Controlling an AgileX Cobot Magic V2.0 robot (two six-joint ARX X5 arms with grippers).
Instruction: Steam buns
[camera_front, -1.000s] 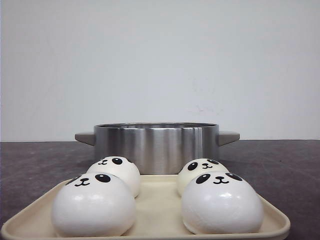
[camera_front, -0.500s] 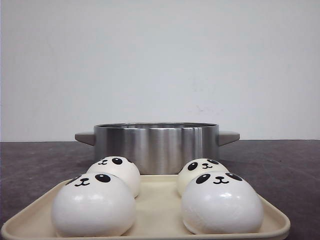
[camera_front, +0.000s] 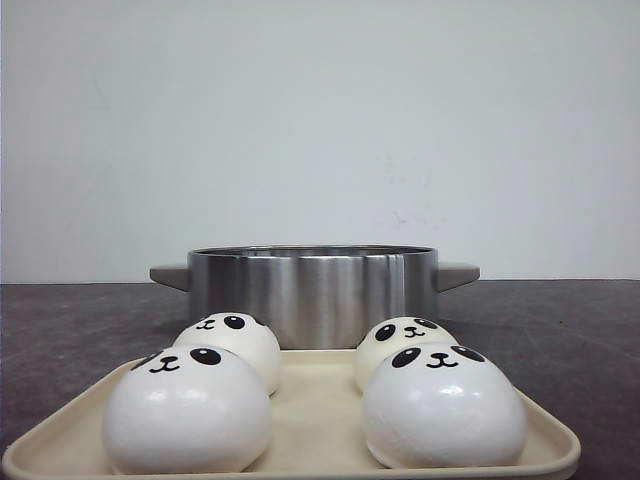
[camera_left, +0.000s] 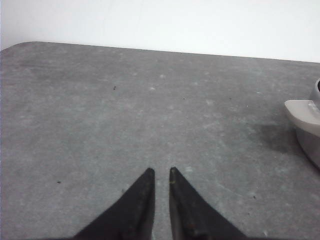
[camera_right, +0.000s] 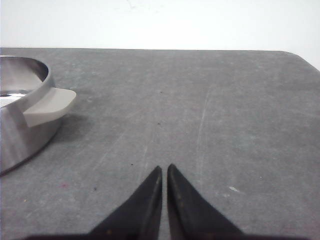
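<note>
While both arms hang back out of the front view, four buns sit on a cream tray (camera_front: 310, 420) at the near edge of the dark grey table (camera_front: 560, 330). They're in 2 rows: front-left bun (camera_front: 187, 410) and front-right bun (camera_front: 444, 405) closest to the camera, back-left bun (camera_front: 232, 342) and back-right bun (camera_front: 396, 342) just behind them, partly hidden. All glossy white w/ black panda eyes, noses, smiles, faces turned up and toward the camera. Each front bun looks close to or touching the one behind it; can't tell which. Left and right pairs stand apart, w/ bare tray between.

Right behind the tray stands a steel pot (camera_front: 312, 295), grey handles sticking out both sides, no lid on it.

Left gripper (camera_left: 160, 172) hovers over bare tabletop, tips nearly together w/ only a slit between, nothing in them; pot handle shows at the side of its view. Right gripper (camera_right: 164, 170) likewise pinched closed on nothing, pot off to its side
</note>
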